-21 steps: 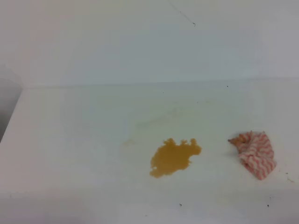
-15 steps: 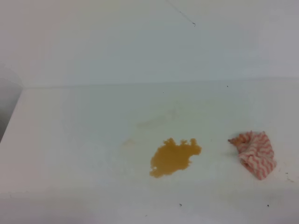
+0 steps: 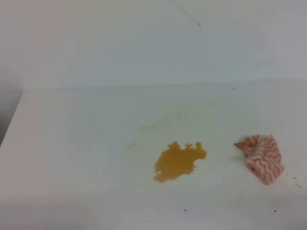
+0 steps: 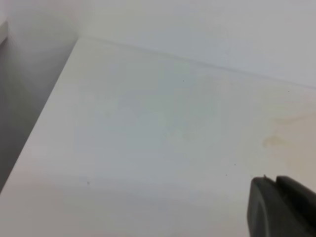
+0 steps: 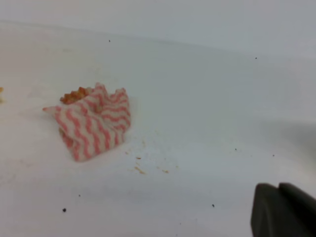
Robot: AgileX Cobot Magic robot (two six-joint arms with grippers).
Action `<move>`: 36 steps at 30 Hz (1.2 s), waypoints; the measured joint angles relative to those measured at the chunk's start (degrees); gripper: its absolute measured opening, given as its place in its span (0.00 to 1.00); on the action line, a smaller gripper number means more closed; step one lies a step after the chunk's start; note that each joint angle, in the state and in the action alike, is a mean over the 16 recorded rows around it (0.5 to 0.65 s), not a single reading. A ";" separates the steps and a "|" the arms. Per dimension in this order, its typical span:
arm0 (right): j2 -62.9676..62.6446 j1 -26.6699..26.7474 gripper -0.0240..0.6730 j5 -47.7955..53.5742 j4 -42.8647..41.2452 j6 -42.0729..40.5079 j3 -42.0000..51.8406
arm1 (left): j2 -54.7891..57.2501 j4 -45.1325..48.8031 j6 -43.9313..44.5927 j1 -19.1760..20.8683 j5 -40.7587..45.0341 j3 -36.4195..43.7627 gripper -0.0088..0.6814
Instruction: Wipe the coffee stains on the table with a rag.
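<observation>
The coffee stain (image 3: pixel 178 161) is an amber-brown blotch with a lobed edge near the middle front of the white table (image 3: pixel 86 143). The rag (image 3: pixel 261 157), bunched, with red and white zigzag stripes, lies to its right, apart from it. In the right wrist view the rag (image 5: pixel 91 122) lies at left, with a brown-stained corner. Neither gripper shows in the exterior view. Only the dark tip of my left gripper (image 4: pixel 275 197) shows, over bare table, jaws together. My right gripper (image 5: pixel 278 202) shows the same way, well to the right of the rag and empty.
Faint yellowish smears (image 3: pixel 158 125) run up and left of the stain; one also shows in the left wrist view (image 4: pixel 274 141). Small brown crumbs (image 5: pixel 139 170) lie beside the rag. The white wall (image 3: pixel 144 43) stands behind. The table's left edge (image 4: pixel 44 108) drops off.
</observation>
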 joint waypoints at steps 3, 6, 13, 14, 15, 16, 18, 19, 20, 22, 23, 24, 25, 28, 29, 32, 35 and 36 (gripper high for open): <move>0.00 0.00 0.03 -0.14 0.30 0.00 0.00 | 0.00 0.00 0.00 0.00 0.00 0.00 0.01; 0.00 0.00 0.03 -0.52 0.88 0.00 0.00 | 0.00 0.00 0.00 0.00 0.00 0.00 0.01; 0.00 0.00 0.03 -3.36 3.00 0.26 0.00 | 0.00 0.00 0.00 0.00 0.00 0.00 0.01; 0.00 0.00 0.03 -4.27 3.47 0.36 0.00 | 0.00 0.00 0.00 0.00 0.00 0.00 0.01; 0.00 0.00 0.03 -5.28 3.95 0.45 0.00 | 0.00 0.00 0.00 0.00 0.00 0.00 0.01; 0.00 0.00 0.03 -6.41 4.42 0.54 0.00 | 0.00 0.00 0.00 0.00 0.00 0.00 0.01; 0.00 0.00 0.03 -8.93 5.23 0.71 0.00 | 0.00 0.00 0.00 0.00 0.00 0.00 0.01; 0.00 0.00 0.03 -10.30 5.63 0.80 0.00 | 0.00 0.00 0.00 0.00 0.00 0.00 0.01; 0.00 0.00 0.03 -11.72 6.00 0.88 0.00 | 0.00 0.00 0.00 0.00 0.00 0.00 0.01; 0.00 0.00 0.03 -14.69 6.74 1.06 0.00 | 0.00 0.00 0.00 0.00 0.00 0.00 0.01; 0.00 0.00 0.03 -16.29 7.15 1.14 0.00 | 0.00 0.00 0.00 0.00 0.00 0.00 0.01; 0.00 0.00 0.03 -17.93 7.57 1.23 0.00 | 0.00 0.00 0.00 0.00 0.00 0.00 0.01; 0.00 0.00 0.03 -19.64 8.00 1.32 0.00 | 0.00 0.00 0.00 0.00 0.00 0.00 0.01; 0.00 0.00 0.03 -24.87 9.45 1.41 0.00 | 0.00 0.00 0.00 0.00 0.00 0.00 0.01; 0.00 0.00 0.03 -26.62 10.06 1.41 0.00 | 0.00 0.00 0.00 0.00 0.00 0.00 0.01; 0.00 0.00 0.03 -31.88 12.41 1.39 0.00 | 0.00 0.00 0.00 0.00 0.00 0.00 0.01; 0.00 0.00 0.03 -37.40 15.25 1.39 0.00 | 0.00 0.00 0.00 0.00 0.00 0.00 0.01; 0.00 0.00 0.03 -39.20 16.17 1.39 0.00 | 0.00 0.00 0.00 0.00 0.00 0.00 0.01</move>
